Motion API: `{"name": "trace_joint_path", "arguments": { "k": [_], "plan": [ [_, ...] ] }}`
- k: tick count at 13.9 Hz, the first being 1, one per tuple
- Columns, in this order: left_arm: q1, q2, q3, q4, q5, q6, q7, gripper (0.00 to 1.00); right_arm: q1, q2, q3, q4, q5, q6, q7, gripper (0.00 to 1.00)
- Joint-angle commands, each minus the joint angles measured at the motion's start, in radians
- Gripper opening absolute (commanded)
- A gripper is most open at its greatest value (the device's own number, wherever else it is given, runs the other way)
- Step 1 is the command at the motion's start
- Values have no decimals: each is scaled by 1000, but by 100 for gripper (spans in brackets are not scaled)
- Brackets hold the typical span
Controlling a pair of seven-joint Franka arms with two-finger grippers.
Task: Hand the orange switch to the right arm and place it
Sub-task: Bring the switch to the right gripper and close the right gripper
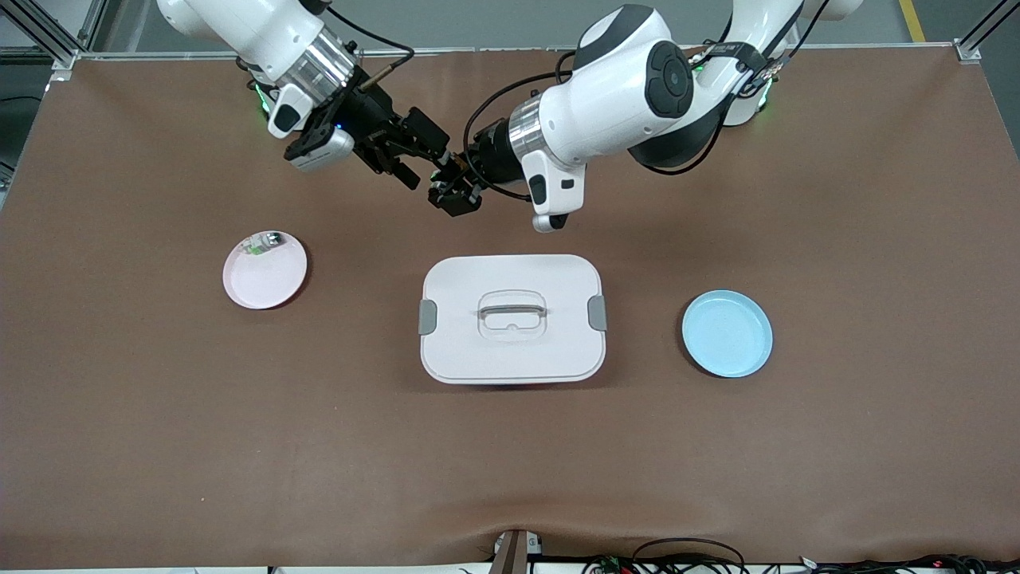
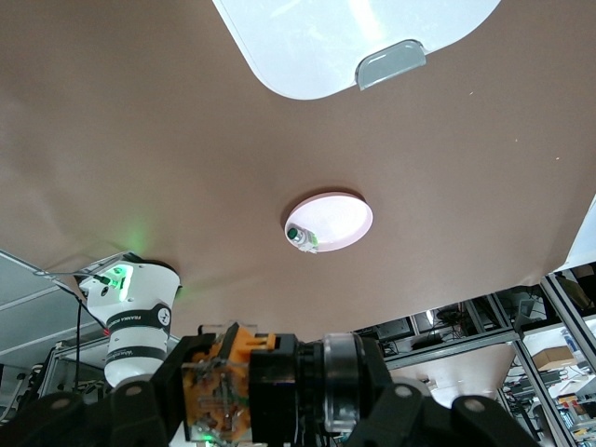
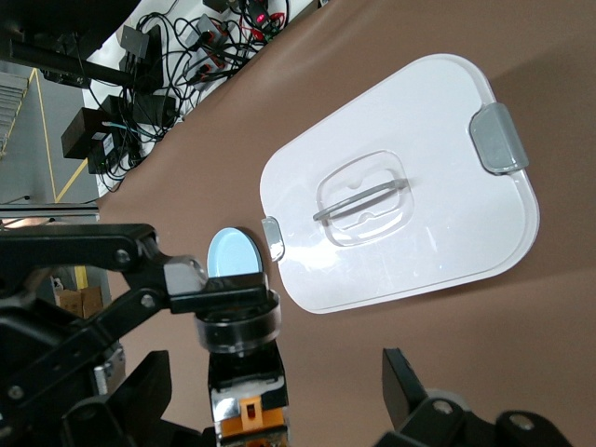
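The orange switch [image 1: 445,170] hangs in the air over the table between the robots' bases and the white box. My left gripper [image 1: 453,191] is shut on it. In the left wrist view the orange switch [image 2: 256,382] lies crosswise in the left gripper [image 2: 270,396], orange block at one end and round black head at the other. My right gripper [image 1: 421,151] stands open right beside it. In the right wrist view the orange switch [image 3: 244,377] has its orange end between the spread fingers [image 3: 410,391] of the right gripper [image 3: 279,396], which do not touch it.
A white lidded box [image 1: 478,351] with a handle sits mid-table. A pink plate [image 1: 267,283] toward the right arm's end holds a small green-and-silver part [image 1: 263,241]. A blue plate [image 1: 727,335] lies toward the left arm's end.
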State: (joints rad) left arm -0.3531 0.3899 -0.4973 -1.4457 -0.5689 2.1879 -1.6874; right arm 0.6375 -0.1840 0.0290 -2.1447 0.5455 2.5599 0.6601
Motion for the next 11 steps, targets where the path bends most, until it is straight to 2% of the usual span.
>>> {"name": "trace_joint_path", "arguments": {
  "k": [1, 4, 5, 10, 11],
  "plan": [
    [-3, -6, 2, 7, 14, 6, -5, 36, 24, 9, -9, -14, 16, 29, 24, 100],
    [-3, -6, 2, 7, 15, 6, -5, 36, 30, 17, -9, -9, 16, 31, 24, 100],
    [-3, -6, 2, 7, 15, 6, -2, 36, 30, 17, -9, -8, 16, 31, 24, 91],
    [-1, -6, 2, 7, 15, 6, -2, 36, 31, 18, -9, 5, 13, 28, 23, 22],
    [-1, -6, 2, 7, 15, 6, 0, 36, 31, 18, -8, 8, 14, 26, 24, 12]
  ]
}}
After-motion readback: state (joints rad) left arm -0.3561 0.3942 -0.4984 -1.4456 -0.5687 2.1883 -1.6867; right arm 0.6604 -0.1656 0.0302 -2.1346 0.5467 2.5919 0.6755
